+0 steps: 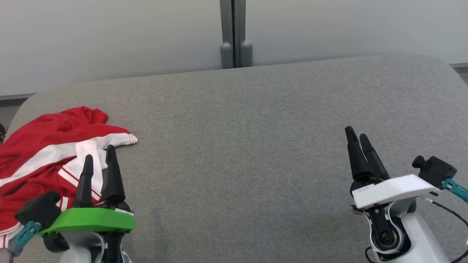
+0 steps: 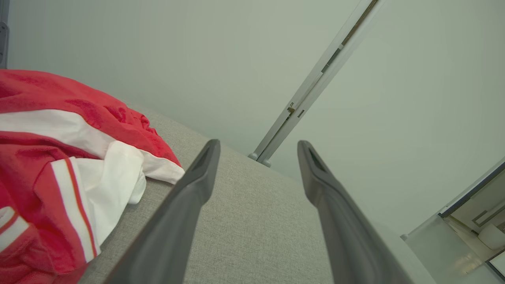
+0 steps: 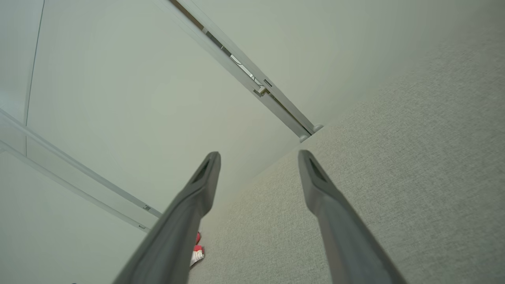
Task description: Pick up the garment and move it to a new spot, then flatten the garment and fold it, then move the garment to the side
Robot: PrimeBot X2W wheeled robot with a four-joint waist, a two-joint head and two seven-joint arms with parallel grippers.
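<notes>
The garment (image 1: 44, 153) is a red top with white stripes and panels, lying crumpled at the left end of the grey padded table (image 1: 248, 146). My left gripper (image 1: 99, 152) stands open at the lower left, its fingertips over the garment's near white part, nothing between them. In the left wrist view the garment (image 2: 59, 165) lies to the left of my open left gripper (image 2: 258, 146). At the lower right my right gripper (image 1: 356, 133) hovers over bare table, far from the garment. The right wrist view shows my right gripper (image 3: 258, 157) open and a small red and white scrap of the garment (image 3: 196, 252) far off.
A pale wall with a grey vertical post (image 1: 234, 33) runs behind the table's far edge. The table's rounded corners show at the far left and far right. Grey padded surface stretches from the middle to the right.
</notes>
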